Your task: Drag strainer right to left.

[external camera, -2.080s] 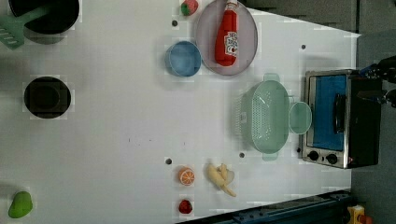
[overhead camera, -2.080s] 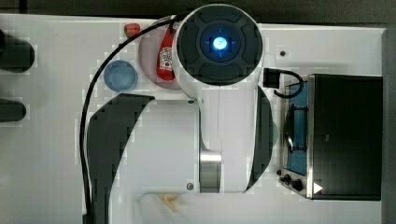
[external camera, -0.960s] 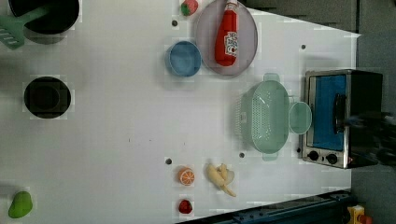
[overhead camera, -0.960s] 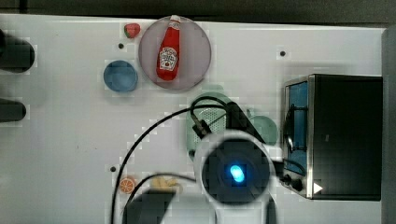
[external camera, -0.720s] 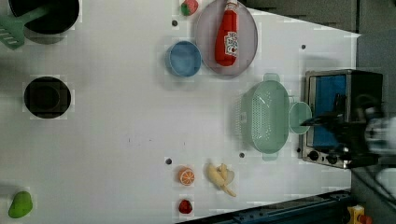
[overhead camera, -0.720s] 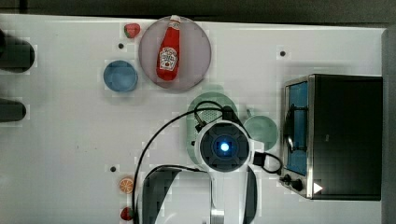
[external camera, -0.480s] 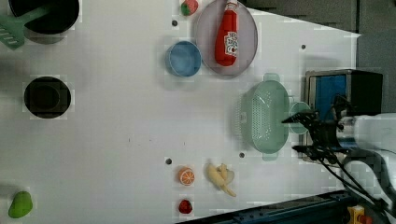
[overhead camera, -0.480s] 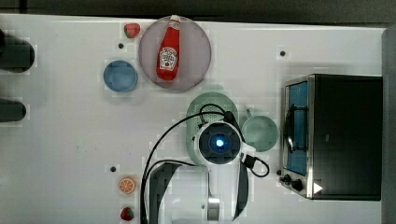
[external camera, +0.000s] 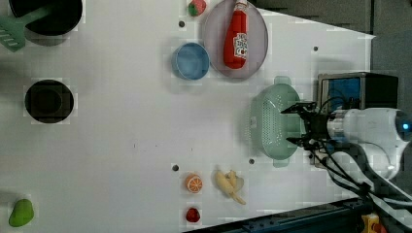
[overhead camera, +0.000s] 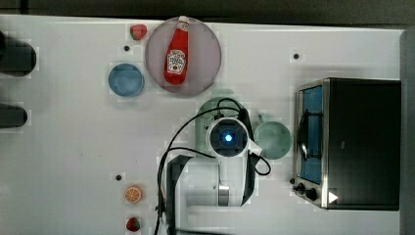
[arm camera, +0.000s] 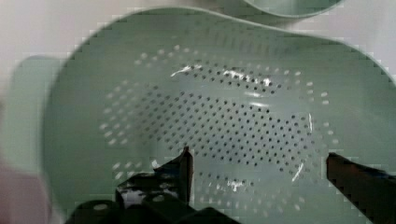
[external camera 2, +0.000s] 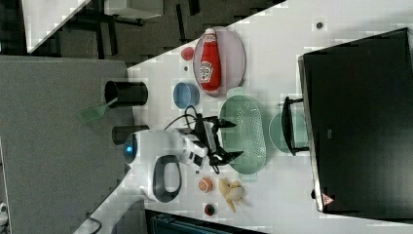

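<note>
The pale sage-green oval strainer (external camera: 269, 121) lies on the white table beside the toaster oven, its dotted inside facing up. In the top view the arm's wrist (overhead camera: 227, 137) covers most of the strainer (overhead camera: 208, 110). My gripper (external camera: 295, 124) hangs open above the strainer's middle, with nothing between its fingers. The right view shows the gripper (external camera 2: 230, 140) over the strainer (external camera 2: 248, 131). In the wrist view the two black fingertips of the gripper (arm camera: 259, 163) stand wide apart over the perforated bottom of the strainer (arm camera: 224, 107).
A round green mug (overhead camera: 273, 140) sits between the strainer and the toaster oven (overhead camera: 357, 142). A blue bowl (overhead camera: 126, 80) and a plate (overhead camera: 205, 58) with a ketchup bottle lie at the top view's upper middle. An orange slice (external camera: 193, 183) and a banana (external camera: 231, 185) lie nearby.
The arm came down from high up to over the strainer. In the left view the gripper came in across the oven and now hangs above the strainer. The strainer has not moved.
</note>
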`<action>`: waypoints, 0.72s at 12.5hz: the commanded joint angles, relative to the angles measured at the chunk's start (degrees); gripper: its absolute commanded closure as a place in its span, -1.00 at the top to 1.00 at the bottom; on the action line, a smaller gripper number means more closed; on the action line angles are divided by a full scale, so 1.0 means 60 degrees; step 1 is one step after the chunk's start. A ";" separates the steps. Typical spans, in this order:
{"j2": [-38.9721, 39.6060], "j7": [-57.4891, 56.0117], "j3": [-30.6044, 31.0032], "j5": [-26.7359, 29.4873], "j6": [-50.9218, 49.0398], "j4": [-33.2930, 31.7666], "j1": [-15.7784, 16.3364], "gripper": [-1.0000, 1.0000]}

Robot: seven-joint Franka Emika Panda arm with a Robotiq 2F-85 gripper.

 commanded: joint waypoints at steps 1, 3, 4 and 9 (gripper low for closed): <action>0.0823 0.0996 0.0272 0.0162 0.0845 -0.0106 0.0127 1.00; 0.1390 0.1747 0.0321 0.0162 0.1312 -0.0105 0.0245 1.00; 0.1632 0.1842 0.0400 0.0162 0.1414 -0.0092 0.0309 1.00; 0.2059 0.1920 0.0660 0.0169 0.1917 -0.0066 0.0729 1.00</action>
